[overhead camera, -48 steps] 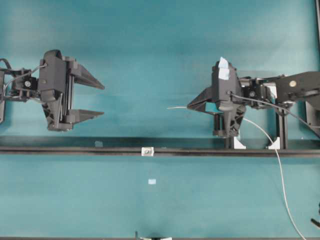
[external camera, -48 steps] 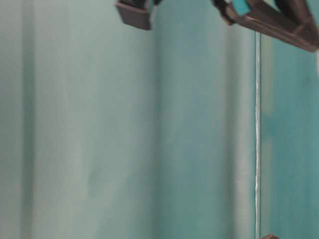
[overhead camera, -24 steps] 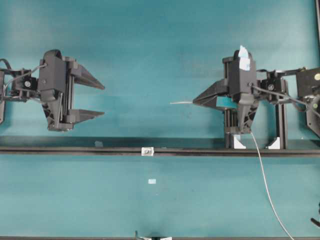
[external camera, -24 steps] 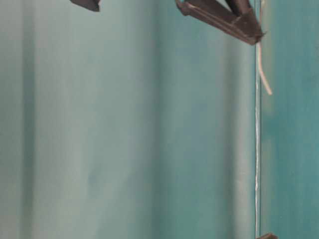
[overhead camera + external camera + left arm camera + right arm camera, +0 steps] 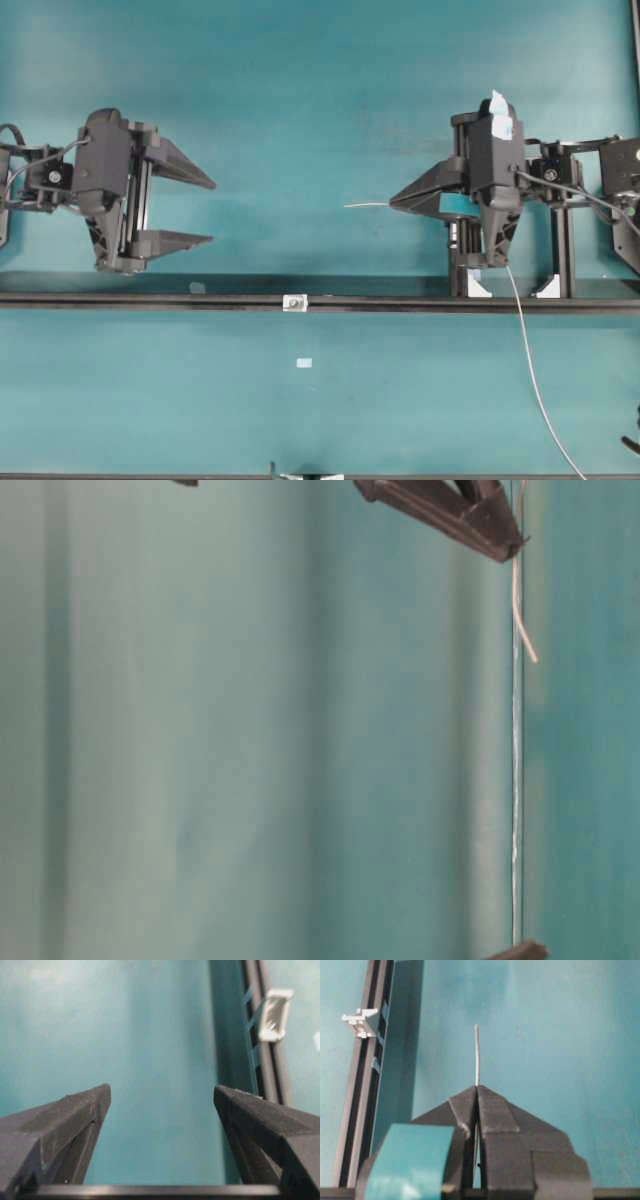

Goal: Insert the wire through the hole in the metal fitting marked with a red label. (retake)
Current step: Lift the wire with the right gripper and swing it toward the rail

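Pulled back from the rail [image 5: 200,299] over the last second, right gripper [image 5: 392,205] clamped on the wire [image 5: 365,205], tip poking out level. Left fingers [image 5: 195,182] spread wide, empty. Fitting [image 5: 294,302] on the rail, well apart; threading not yet begun.

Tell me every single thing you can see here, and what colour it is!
wire: one, silver-grey, tip pokes out of the shut right gripper, rest trails to the bottom edge
metal fitting: one, pale silver, on the rail
rail: one, black, across the table
tape rectangle: one, pale, below the rail
white feet: two, at the frame's base
table: one, teal
left gripper: one, black, open, empty
right gripper: one, black, gripping the wire
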